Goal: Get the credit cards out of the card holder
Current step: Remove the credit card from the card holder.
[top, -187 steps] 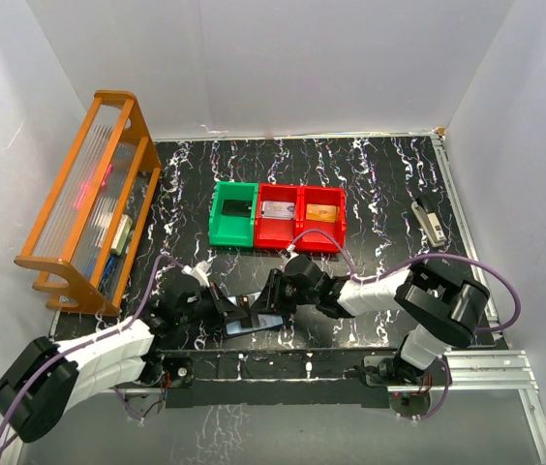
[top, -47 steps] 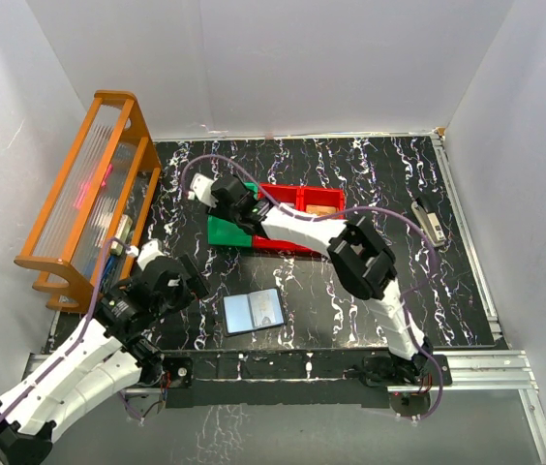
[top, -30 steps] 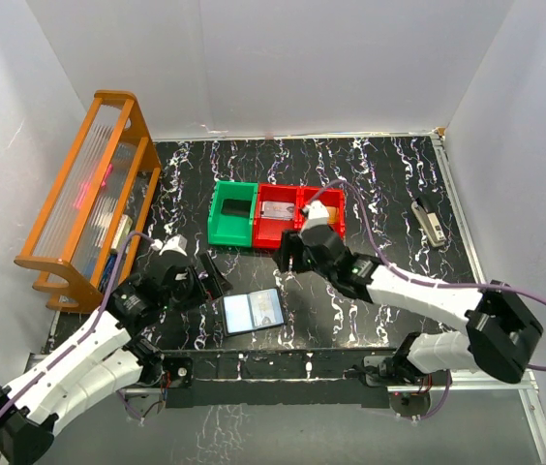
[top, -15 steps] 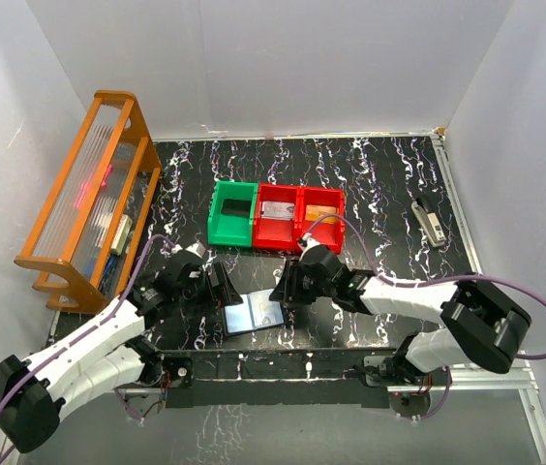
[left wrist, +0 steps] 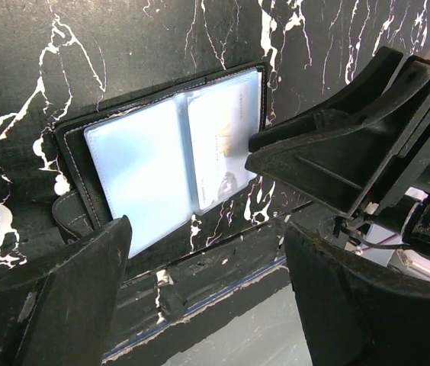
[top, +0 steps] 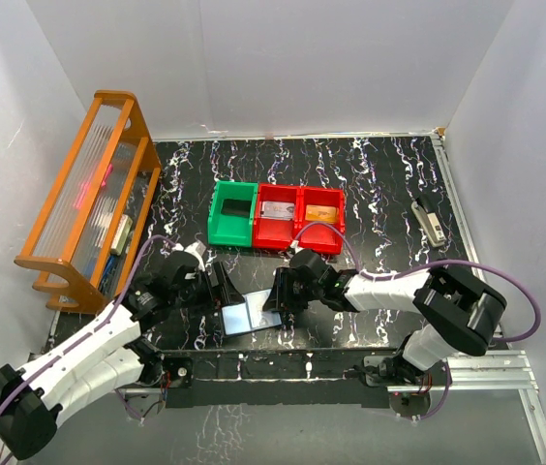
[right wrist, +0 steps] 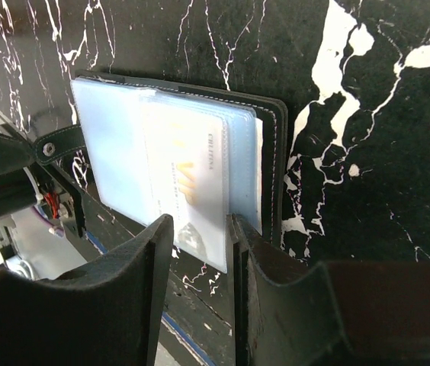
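Freeing the card (left wrist: 223, 145) meant the barely parted right gripper (right wrist: 199, 225) nipping its 3 o'clock edge, the spread left gripper (left wrist: 207, 229) hovering beside the holder (left wrist: 74, 133).

**A:** Where've we got the holder (top: 252, 316)?

**B:** Near the table's (top: 389, 184) front edge. Left gripper (top: 223, 291) is on its left, right gripper (top: 275, 296) on its right. Bins (top: 278, 218) are behind, rack (top: 84, 199) far left.
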`<state>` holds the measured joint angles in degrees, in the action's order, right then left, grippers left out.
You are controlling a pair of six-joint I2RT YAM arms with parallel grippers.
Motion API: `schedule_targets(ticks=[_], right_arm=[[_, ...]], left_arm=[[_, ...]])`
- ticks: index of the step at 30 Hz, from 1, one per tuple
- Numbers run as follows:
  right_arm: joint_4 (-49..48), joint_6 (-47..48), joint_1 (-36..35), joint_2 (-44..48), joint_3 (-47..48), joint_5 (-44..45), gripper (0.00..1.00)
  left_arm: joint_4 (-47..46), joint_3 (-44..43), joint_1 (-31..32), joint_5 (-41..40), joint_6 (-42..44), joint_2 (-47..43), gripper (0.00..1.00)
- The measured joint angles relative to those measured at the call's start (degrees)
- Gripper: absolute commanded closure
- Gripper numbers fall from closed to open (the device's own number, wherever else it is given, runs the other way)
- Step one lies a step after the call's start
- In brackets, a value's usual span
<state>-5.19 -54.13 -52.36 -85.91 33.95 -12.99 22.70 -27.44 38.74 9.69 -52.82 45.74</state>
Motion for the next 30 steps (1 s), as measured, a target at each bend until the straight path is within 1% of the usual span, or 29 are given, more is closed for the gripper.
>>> schedule_targets(ticks=[5,9,12,19,24,30], right_arm=[[0.11,-1.16,-0.15,-0.17,0.07,0.66,0.69],[-1.18,-2.23,-0.15,-0.17,-0.46,0.57,0.69],[-2.69,-3.32,-0.13,-0.17,-1.14,0.15,0.69],[-4.11,-4.52,-0.15,-0.2,-1.14,-1.16,0.71],[-4.55,-4.83,-0.13,-0.22,-1.14,-1.95,0.71],[-8.57,-7.15,-0.15,-0.5,-1.18,-3.69,0.71]], left_arm=[[-1.31,0.0,0.0,2.38,1.05,1.66,0.21],[-4.31,0.11,0.0,5.79,2.64,4.85,0.32],[-5.53,0.87,0.0,6.23,3.3,7.43,0.39],[-6.1,4.7,0.0,5.09,3.15,10.19,0.45],[-8.02,4.94,0.0,5.14,2.86,9.53,0.45],[-9.64,4.96,0.0,4.92,2.54,10.49,0.5]])
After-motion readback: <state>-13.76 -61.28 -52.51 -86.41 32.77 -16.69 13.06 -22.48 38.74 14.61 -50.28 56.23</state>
